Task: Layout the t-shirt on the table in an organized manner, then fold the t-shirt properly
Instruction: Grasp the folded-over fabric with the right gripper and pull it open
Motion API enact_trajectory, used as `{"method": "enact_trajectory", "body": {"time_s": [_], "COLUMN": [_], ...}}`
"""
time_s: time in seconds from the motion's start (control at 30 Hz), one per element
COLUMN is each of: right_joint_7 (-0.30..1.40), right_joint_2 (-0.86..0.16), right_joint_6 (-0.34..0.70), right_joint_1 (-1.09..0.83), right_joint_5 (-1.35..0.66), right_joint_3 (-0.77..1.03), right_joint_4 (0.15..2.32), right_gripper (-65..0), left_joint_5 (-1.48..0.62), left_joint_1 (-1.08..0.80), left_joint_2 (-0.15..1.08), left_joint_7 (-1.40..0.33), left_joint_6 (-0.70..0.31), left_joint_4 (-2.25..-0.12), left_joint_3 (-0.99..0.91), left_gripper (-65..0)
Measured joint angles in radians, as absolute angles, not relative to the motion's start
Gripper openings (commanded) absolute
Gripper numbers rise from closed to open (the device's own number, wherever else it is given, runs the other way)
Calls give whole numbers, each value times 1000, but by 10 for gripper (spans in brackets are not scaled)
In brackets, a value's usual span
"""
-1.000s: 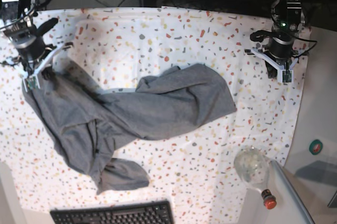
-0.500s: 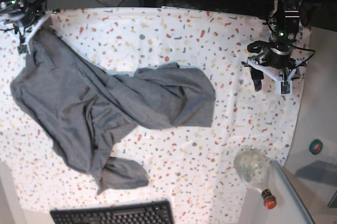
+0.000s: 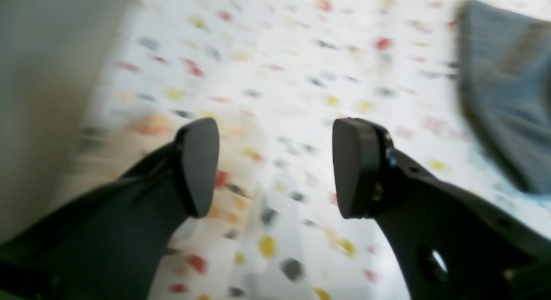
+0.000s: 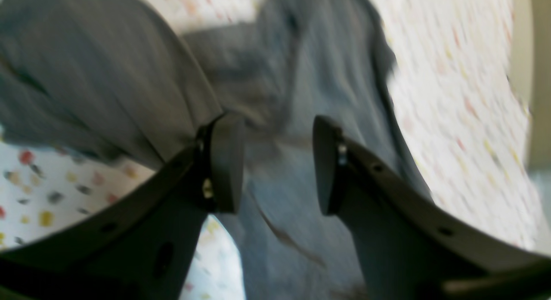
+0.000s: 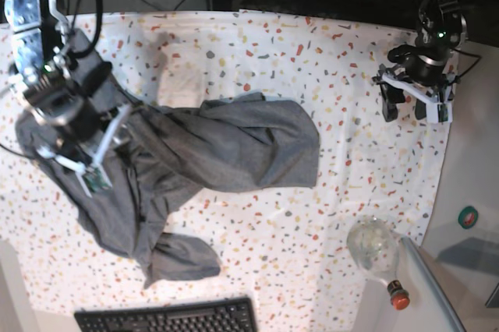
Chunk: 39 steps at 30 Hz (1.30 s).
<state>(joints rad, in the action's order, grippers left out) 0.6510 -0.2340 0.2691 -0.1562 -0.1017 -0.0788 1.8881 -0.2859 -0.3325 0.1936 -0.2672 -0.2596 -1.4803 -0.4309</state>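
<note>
- the table [image 5: 257,44] wore a white cloth flecked red, orange, yellow and grey.
- the t-shirt [image 5: 226,145] lay crumpled on it from centre toward 9 o'clock.
- a black keyboard [image 5: 168,318] sat at 6 o'clock.
- a clear bottle [image 5: 374,250] lay near 4 o'clock.

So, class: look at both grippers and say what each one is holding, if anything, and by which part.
Nothing is held. The left gripper is open over the table; the right gripper is open above the t-shirt.
</note>
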Motion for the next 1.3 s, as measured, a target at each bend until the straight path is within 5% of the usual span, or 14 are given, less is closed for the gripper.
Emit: {"method": "enact_trajectory", "body": {"time_s": [0.13, 0.3, 0.6, 0.73, 1.1, 1.17, 1.23, 1.3], "right_joint_7": [781, 730, 503, 474, 496, 498, 524, 528], "right_joint_2": [-136, -2, 118, 116, 110, 111, 110, 102], "right_joint_6": [259, 276, 258, 155, 156, 156, 155, 155], "right_joint_1": [84, 282, 541, 576, 537, 529, 510, 466], "right_joint_5": [-96, -116, -99, -101, -104, -104, -104, -99], "right_joint_3": [-274, -469, -469, -468, -466, -466, -464, -465], "right_joint_4": [1693, 1378, 731, 637, 627, 627, 651, 731], "right_gripper": [-396, -395, -393, -392, -404, -455, -632, -650], "left_joint_5": [-349, -348, -349, -349, -349, -349, -349, -349], "left_joint_1": [-371, -421, -482, -485, -479, -479, -477, -476], "left_joint_2": [207, 200, 200, 197, 197, 197, 197, 197], "left_joint_7": [-266, -260, -258, -258, -258, -258, -258, -258], "left_joint_6": [-247, -260, -252, -252, -252, -252, -252, -252], "left_joint_4": [-1482, -1482, -1482, -1482, -1482, -1482, -1482, -1482], "left_joint_3": [-480, -475, -476, -476, -476, -476, -476, -476], "left_gripper": [-260, -260, -260, -260, -260, -260, -260, -260]}}
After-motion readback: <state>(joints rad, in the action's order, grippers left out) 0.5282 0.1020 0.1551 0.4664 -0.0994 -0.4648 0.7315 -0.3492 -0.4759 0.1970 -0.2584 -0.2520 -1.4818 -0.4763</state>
